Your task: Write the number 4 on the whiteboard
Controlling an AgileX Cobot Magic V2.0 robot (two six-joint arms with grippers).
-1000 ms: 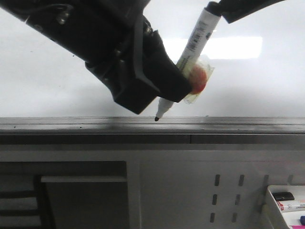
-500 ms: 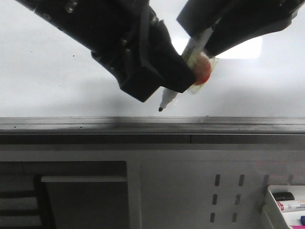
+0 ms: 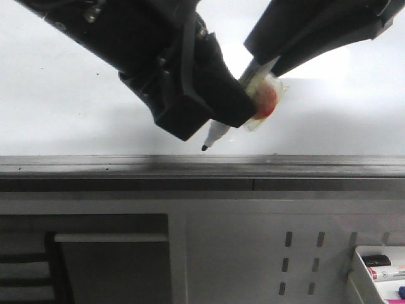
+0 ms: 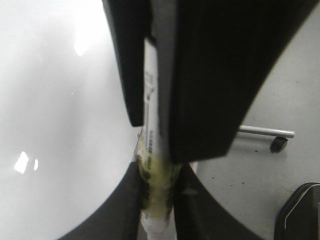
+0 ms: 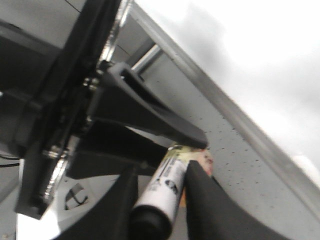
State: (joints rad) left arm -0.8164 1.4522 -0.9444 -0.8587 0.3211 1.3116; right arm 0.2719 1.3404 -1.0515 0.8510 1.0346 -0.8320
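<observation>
The whiteboard fills the back of the front view, glossy white, with a grey ledge under it. No number 4 shows on it. A white marker with a black tip hangs tilted just above the ledge, tip down and left. Yellowish tape and a red lump wrap its barrel. My left gripper is shut on the taped part of the marker. My right gripper comes in from the upper right and is shut on the marker's upper barrel.
Below the ledge stands a grey perforated panel. A white tray with spare markers sits at the lower right. A chair caster and a speckled floor show in the left wrist view.
My right gripper has come down from the marker's top end and closed round its upper barrel. The marker tip has risen a little off the ledge and shifted slightly left.
</observation>
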